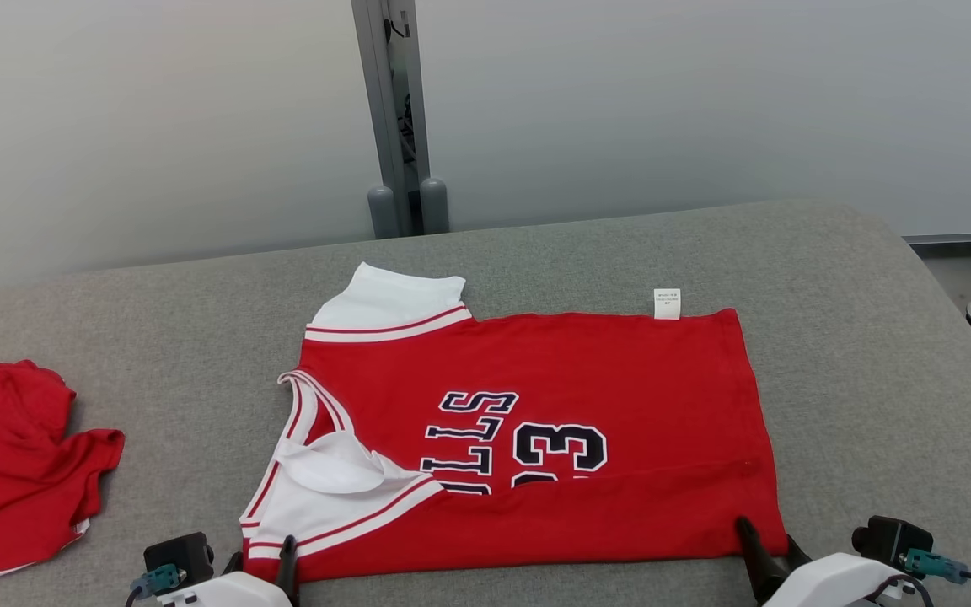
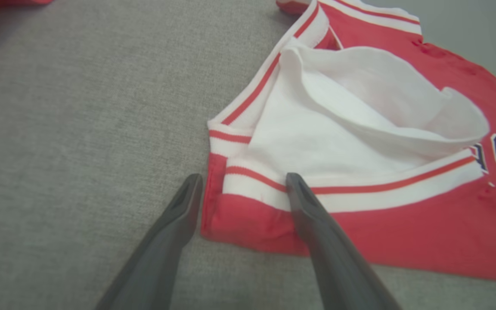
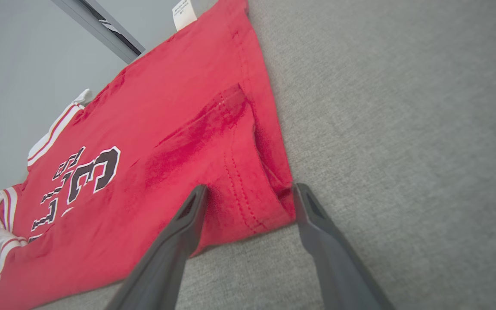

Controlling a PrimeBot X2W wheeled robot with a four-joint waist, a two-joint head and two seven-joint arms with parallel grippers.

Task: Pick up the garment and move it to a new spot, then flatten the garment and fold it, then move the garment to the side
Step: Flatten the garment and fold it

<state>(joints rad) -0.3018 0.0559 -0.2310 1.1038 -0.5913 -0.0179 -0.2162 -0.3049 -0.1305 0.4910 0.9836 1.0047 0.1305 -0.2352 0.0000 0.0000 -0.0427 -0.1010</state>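
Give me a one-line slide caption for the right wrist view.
Open right gripper straddling the hem corner of the partly folded red jersey on the grey surface.

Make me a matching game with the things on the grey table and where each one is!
Things:
1. red jersey with white trim
2. small white fabric label
3. crumpled red cloth
4. grey metal post

Places:
a. far left of the grey fabric table
b. upright behind the table
c. spread in the table's middle
d. sticking out from the jersey's far edge

Pairs: 1-c, 2-d, 3-a, 4-b.
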